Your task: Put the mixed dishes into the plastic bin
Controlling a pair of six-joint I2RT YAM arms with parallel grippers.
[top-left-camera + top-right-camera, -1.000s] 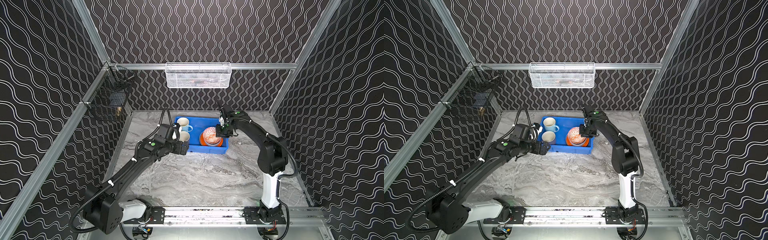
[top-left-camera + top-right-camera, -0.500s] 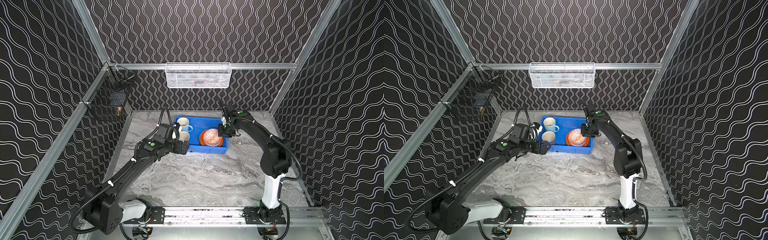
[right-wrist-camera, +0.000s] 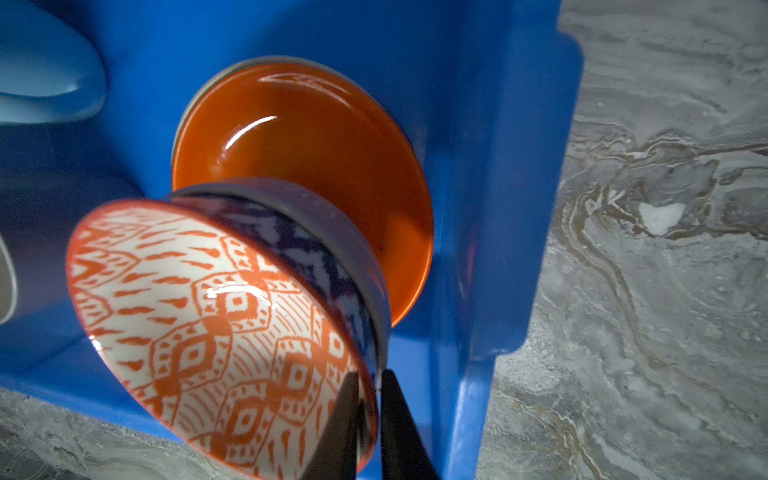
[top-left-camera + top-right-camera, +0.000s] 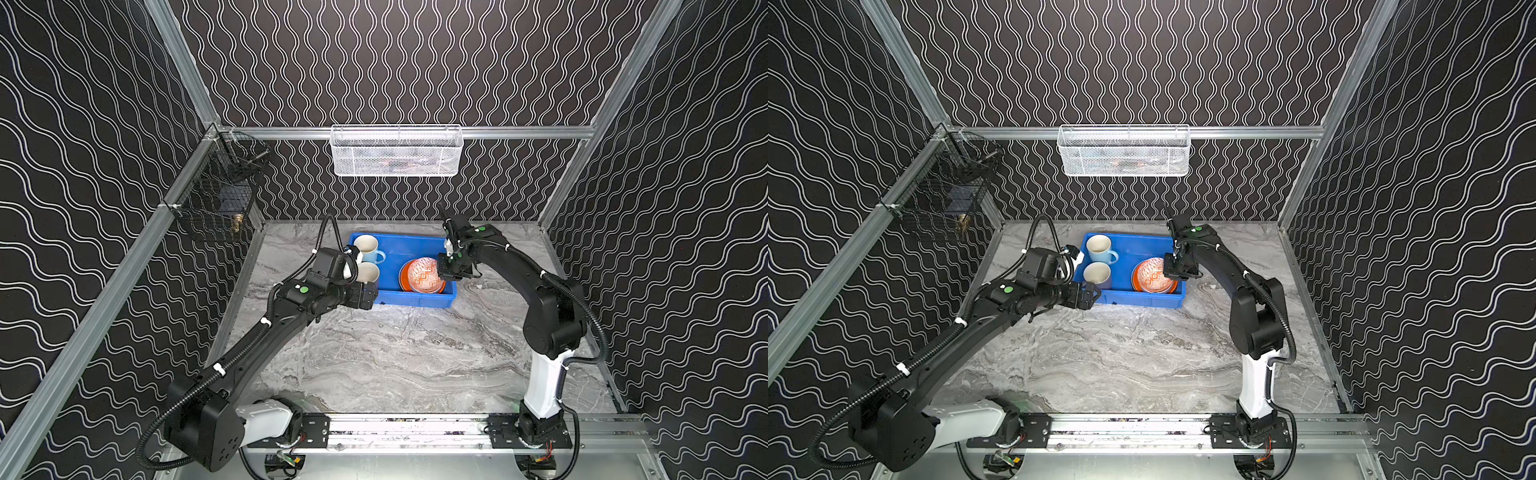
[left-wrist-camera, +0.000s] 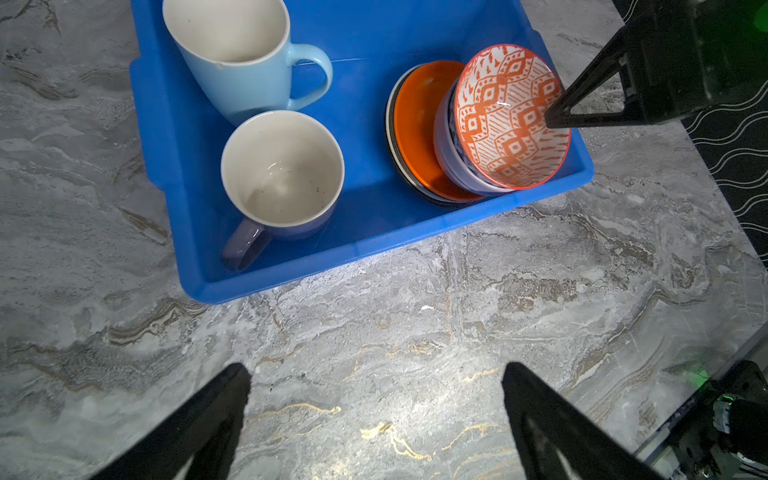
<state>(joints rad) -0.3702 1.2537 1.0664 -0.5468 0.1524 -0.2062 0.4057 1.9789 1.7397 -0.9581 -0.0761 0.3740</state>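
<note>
Round, glossy orange-white patterned bowl [image 5: 511, 120], diamond print inside, nested in lavender bowl [image 5: 446, 153] on orange plate [image 5: 415, 124], R end of blue bin [image 5: 174, 124]; mouth up, slightly tilted. R claw [image 3: 370, 374] pinches its rim; L claw [image 5: 376, 368] wide over table [image 5: 415, 324].

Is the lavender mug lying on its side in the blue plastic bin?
No, the lavender mug stands upright in the blue plastic bin, its cream inside facing up.

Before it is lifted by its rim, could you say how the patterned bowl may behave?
The patterned bowl shows glossy glare, so probably rigid and slippery. Pinched at one rim edge by the right gripper, it may swing. Nested in the lavender bowl, it might drag that along.
</note>
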